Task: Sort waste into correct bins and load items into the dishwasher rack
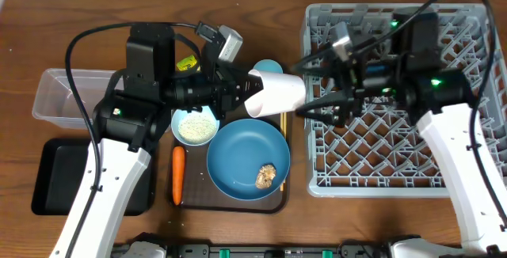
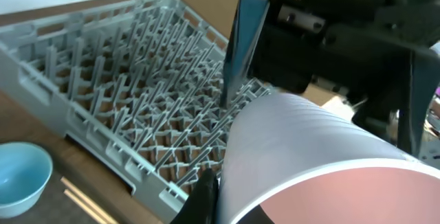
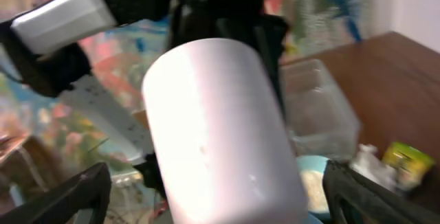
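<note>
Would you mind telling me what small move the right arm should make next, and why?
Probably close the right gripper on the pink cup: it is open around the cup's base, while the left gripper holds it sideways beside the dishwasher rack.

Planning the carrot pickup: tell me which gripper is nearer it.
Left. The left gripper, holding the pink cup, is over the serving tray near the carrot; the right gripper, open, is by the rack.

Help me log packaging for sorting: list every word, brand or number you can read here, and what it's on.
No text can be read in any view.
yellow-green wrapper: any print on it is too small and blurred to read.
pink cup: plain, no lettering visible.
</note>
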`<action>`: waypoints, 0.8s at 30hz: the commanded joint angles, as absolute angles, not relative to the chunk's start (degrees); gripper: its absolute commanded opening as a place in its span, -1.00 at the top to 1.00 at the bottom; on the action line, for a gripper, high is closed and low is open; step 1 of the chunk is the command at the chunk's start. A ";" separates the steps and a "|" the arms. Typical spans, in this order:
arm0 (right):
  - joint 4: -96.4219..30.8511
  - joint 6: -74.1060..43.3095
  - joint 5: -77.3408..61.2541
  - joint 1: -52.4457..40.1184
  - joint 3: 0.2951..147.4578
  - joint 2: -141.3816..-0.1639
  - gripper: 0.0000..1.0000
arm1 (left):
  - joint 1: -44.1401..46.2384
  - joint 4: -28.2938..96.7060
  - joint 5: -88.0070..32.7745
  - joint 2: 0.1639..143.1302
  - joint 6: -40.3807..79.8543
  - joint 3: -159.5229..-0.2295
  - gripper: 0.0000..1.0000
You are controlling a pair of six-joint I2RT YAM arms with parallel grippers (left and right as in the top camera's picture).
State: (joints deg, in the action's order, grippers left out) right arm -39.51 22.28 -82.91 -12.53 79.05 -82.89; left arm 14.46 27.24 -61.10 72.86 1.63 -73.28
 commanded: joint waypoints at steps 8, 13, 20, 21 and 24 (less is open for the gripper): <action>-36.84 24.45 -85.49 -16.14 80.03 -83.05 -0.26 | 14.44 25.50 -67.11 71.22 1.37 -74.13 0.88; -36.88 20.95 -80.51 -16.14 80.03 -83.05 0.01 | 14.44 24.47 -67.07 70.91 1.34 -74.13 0.88; -36.86 17.82 -75.50 -16.08 80.03 -83.00 0.24 | 14.44 23.44 -64.53 70.94 1.34 -74.13 -0.12; -36.88 16.84 -73.78 -15.94 80.03 -82.87 0.25 | 14.44 23.49 -63.40 70.94 1.34 -74.13 -0.22; -37.01 13.37 -67.26 -14.92 80.03 -82.11 0.33 | 14.44 23.99 -57.56 70.94 1.34 -74.13 -0.43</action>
State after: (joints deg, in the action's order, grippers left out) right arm -37.01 17.93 -75.94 -15.38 79.31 -82.76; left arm 14.17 23.77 -62.17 71.99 1.30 -73.28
